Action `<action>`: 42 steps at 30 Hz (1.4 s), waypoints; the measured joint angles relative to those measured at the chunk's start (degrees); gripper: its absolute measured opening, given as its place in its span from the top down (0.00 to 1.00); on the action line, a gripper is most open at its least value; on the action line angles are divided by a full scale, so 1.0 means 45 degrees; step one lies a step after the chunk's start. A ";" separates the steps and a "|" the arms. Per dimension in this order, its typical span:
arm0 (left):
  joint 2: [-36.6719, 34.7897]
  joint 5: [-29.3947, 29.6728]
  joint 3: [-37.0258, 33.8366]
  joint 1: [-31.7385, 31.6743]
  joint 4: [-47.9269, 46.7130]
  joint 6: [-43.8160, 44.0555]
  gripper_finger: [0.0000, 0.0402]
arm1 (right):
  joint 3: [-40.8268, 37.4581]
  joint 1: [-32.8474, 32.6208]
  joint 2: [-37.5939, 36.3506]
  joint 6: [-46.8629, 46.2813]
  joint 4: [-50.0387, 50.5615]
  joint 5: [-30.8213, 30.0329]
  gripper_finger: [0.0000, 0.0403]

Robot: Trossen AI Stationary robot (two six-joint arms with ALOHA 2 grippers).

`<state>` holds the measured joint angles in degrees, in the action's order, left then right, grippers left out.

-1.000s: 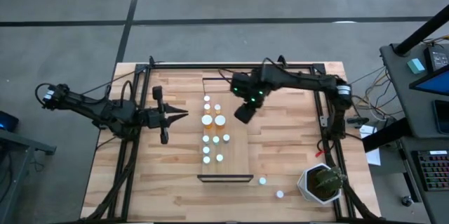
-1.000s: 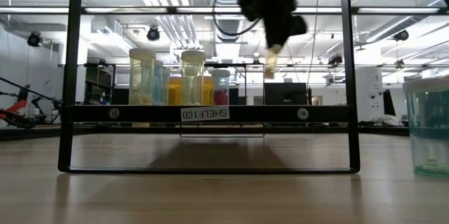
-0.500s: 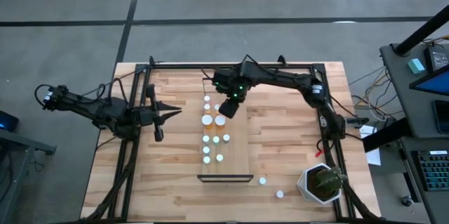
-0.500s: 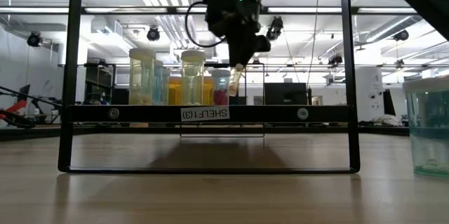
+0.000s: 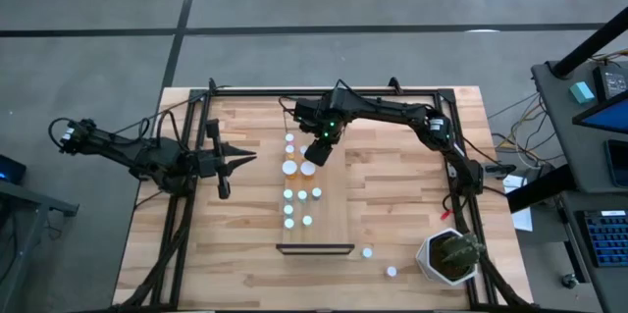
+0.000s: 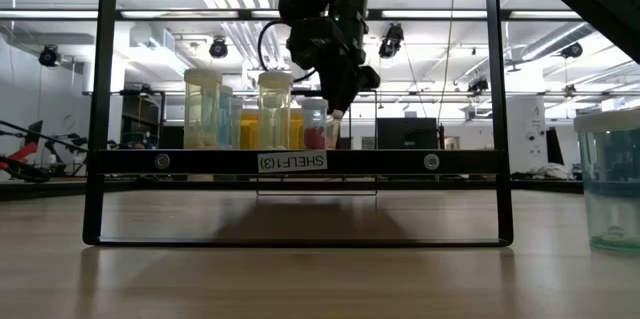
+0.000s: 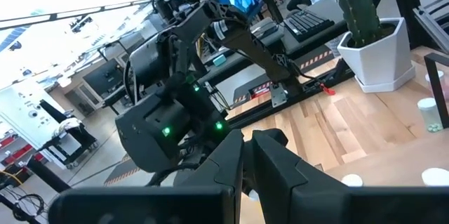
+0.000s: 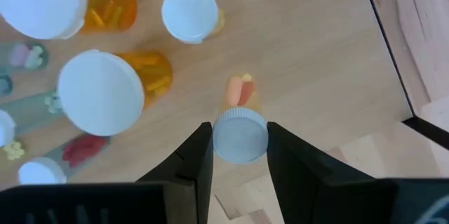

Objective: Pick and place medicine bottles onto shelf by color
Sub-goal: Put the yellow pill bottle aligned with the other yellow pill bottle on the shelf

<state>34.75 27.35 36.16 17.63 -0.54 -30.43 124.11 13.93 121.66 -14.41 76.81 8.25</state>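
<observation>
high view shows the right gripper reaching from the far right side of the table to hang over the far half of the shelf, just beside the two larger white caps there. right wrist view looks down past its fingers, which pinch a small bottle by its white cap; the body of that bottle is clear with orange pills showing below the cap, and it is above the light wood of the shelf, whether touching it or not i cannot tell. near it on the shelf stand two larger orange bottles with wide white caps and a smaller white-capped one. low view shows the same gripper coming down from above with the little bottle at its tip, below the tops of the tall bottles behind the dark rail

the left gripper waits over the table to the left of the shelf, well apart from the bottles, its fingers pressed together with nothing between them. two more white-capped bottles stand on the table off the near end of the shelf, near the potted cactus
</observation>
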 joint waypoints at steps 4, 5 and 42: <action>0.0007 0.0000 0.0000 0.0000 0.0016 0.0000 0.96 | 0.0000 -0.0005 0.0217 0.0113 0.0015 -0.0004 0.74; 0.0019 -0.0004 0.0000 0.0000 0.0016 0.0000 0.96 | 0.0000 -0.0005 0.0262 0.0116 0.0016 0.0001 0.74; 0.0017 -0.0010 0.0000 0.0000 0.0011 -0.0002 0.96 | -0.0010 -0.0039 0.0293 0.0723 -0.0280 -0.0189 0.73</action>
<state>34.83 27.31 36.16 17.63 -0.49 -30.44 124.07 13.76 122.98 -11.16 75.55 7.40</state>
